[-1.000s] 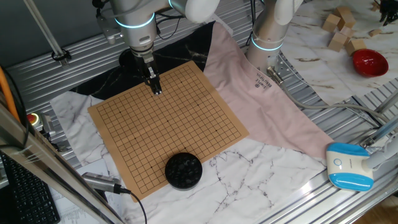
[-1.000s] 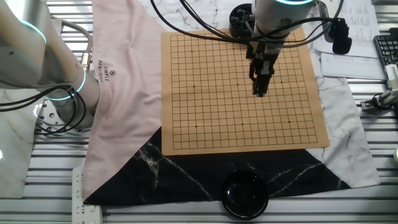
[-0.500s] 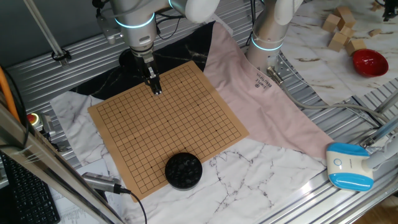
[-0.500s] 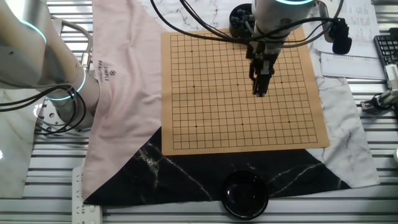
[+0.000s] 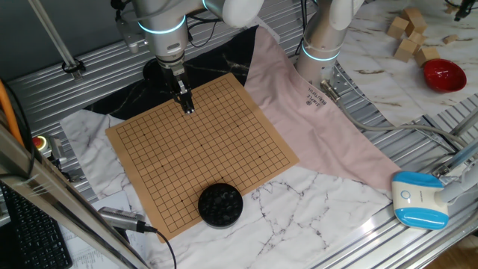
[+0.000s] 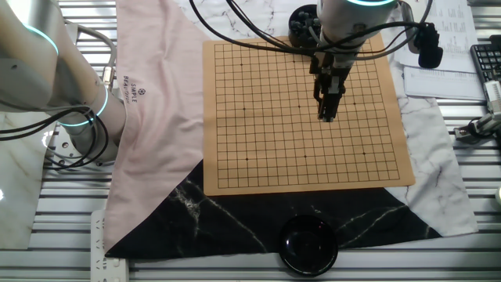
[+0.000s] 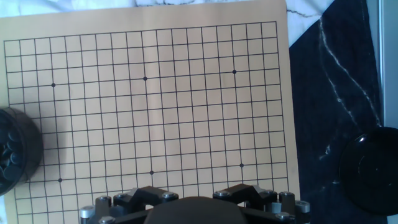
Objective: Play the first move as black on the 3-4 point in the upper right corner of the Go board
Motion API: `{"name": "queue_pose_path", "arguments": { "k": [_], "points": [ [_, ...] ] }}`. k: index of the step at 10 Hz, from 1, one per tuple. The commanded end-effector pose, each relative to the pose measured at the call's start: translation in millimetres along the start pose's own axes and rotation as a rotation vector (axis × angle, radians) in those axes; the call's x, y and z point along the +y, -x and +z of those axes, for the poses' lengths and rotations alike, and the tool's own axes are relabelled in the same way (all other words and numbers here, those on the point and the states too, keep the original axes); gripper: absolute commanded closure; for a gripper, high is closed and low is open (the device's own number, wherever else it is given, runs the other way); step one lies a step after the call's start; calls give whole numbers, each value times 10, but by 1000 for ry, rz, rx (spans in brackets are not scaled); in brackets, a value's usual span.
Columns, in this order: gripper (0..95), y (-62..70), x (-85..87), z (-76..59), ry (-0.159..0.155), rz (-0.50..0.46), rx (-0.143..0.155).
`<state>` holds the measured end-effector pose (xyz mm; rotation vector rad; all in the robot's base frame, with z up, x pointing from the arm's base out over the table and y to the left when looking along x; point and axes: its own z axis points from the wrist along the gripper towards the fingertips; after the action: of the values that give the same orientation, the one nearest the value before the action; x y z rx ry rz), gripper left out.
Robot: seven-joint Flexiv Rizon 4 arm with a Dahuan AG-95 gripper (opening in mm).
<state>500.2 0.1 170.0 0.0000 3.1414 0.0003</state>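
One robot arm reaches over a large tan wooden Go board (image 5: 202,146) that lies flat on a patchwork of cloths on a metal-slatted table (image 5: 97,71). The board carries a thin black grid with a few small black dots, and no stone is visible on any of its lines.

From one fixed view, the gripper (image 5: 188,108) points down over the part of the board nearest the arm's base, its dark fingers drawn close together. Whether they hold a stone cannot be told (the tips are too small and dark to read). From the other fixed view, the gripper (image 6: 326,116) hangs over the right half of the board (image 6: 301,113); whether it touches the surface is unclear.

A round black bowl of dark stones (image 5: 220,205) rests on the board's edge farthest from the arm's base. A second black bowl, glossy (image 6: 308,244), sits off the board on a black marbled cloth (image 6: 227,215).

A pale pink cloth (image 5: 321,123) lies beside the board, partly under a second, pale robot arm's base (image 5: 323,45). White marbled cloth (image 5: 299,202) covers the rest.

From the hand view, the board (image 7: 149,106) fills most of the frame, the stone bowl (image 7: 15,152) at left, the glossy bowl (image 7: 370,171) at right.
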Motion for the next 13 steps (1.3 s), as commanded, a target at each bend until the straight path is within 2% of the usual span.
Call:
{"name": "queue_pose_path", "arguments": {
  "k": [1, 4, 6, 9, 10, 13],
  "points": [
    [950, -2, -1, 0, 0, -11, 11],
    [950, -12, 12, -34, -4, -20, 24],
    [950, 7, 93, -65, -2, -14, 24],
    [950, 80, 453, -122, -1, 43, 26],
    [950, 127, 554, -137, 0, 49, 28],
    [950, 317, 1001, -149, 0, 78, 30]
  ]
}}
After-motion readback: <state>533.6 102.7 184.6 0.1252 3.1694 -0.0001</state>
